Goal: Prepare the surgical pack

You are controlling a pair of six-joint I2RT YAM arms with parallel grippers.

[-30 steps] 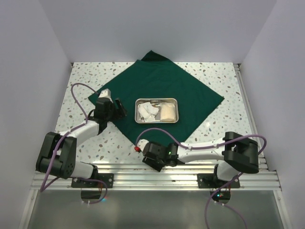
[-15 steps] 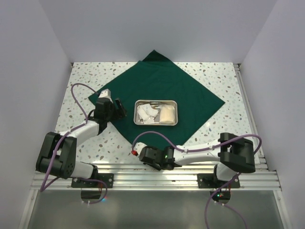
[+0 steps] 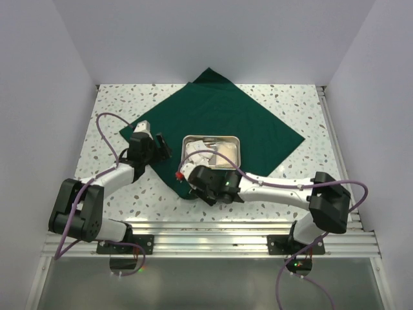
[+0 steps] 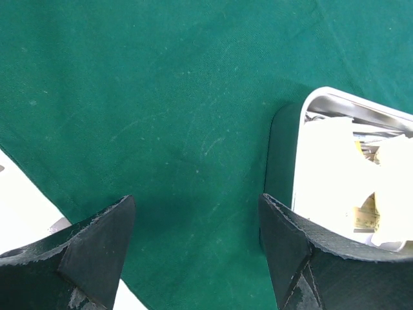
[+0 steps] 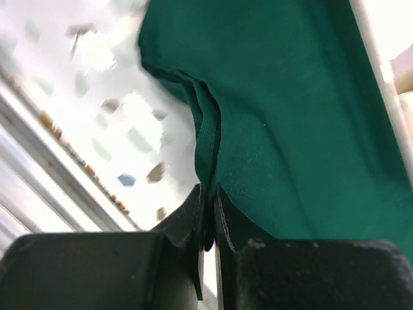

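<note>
The dark green drape (image 3: pixel 219 116) of the surgical pack lies as a diamond on the table. On it stands the steel tray (image 3: pixel 239 150) with white gauze (image 3: pixel 222 155) inside. My right gripper (image 3: pixel 192 184) is shut on the drape's near corner, lifted and folded towards the tray. In the right wrist view the cloth (image 5: pixel 290 116) is pinched as a fold between the right gripper's jaws (image 5: pixel 210 194). My left gripper (image 3: pixel 164 145) hovers open over the drape's left part, with bare cloth (image 4: pixel 161 97) in the left gripper's gap (image 4: pixel 197 200). The tray's rim (image 4: pixel 335 100) and gauze (image 4: pixel 329 168) lie to its right.
The speckled tabletop (image 3: pixel 116 110) surrounds the drape, and white walls close it in on three sides. An aluminium rail (image 3: pixel 213 226) runs along the near edge by the arm bases. The right arm's forearm (image 3: pixel 277 190) stretches across the drape's near right side.
The right gripper has closed on the drape's near corner and carried it up and towards the tray, folding it over. The left arm has stayed still.
</note>
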